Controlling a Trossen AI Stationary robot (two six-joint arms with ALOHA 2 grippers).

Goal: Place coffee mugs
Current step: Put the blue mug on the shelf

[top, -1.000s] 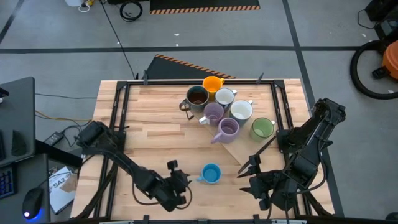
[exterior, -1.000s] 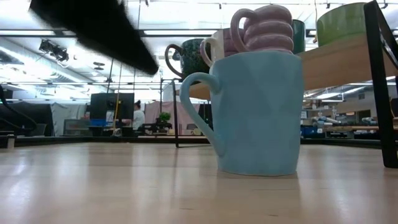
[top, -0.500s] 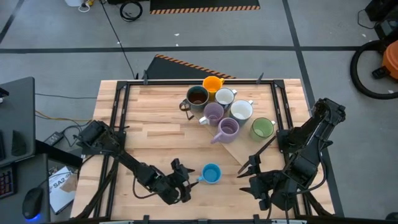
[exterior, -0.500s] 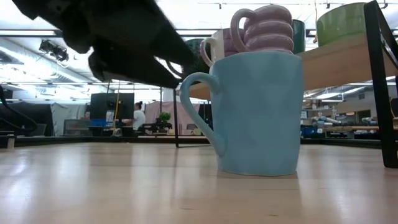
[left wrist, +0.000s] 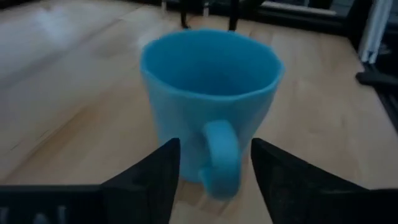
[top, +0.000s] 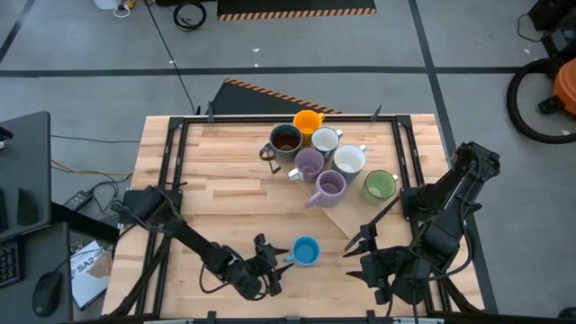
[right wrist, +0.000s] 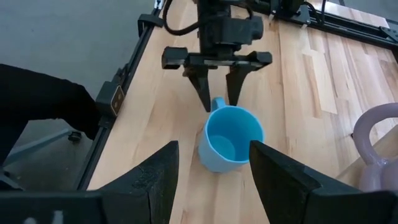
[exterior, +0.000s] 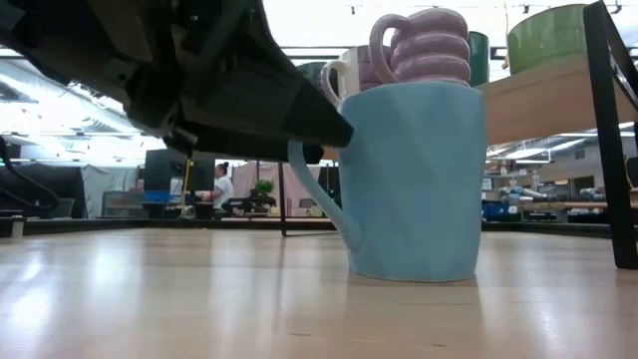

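left gripper (left wrist: pixel 214 163) now closed in on blue mug (top: pixel 306 251) at near table edge, open fingers straddling handle (left wrist: pixel 220 155), gripping nothing yet. ready to pinch. right gripper (right wrist: pixel 213 163) open, empty, waiting nearby.

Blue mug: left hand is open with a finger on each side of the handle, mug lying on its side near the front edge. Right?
Not quite. The blue mug stands upright, mouth up, as the low view and right wrist view show. The rest holds: the left hand is open, one finger on each side of the handle, near the table's front edge.
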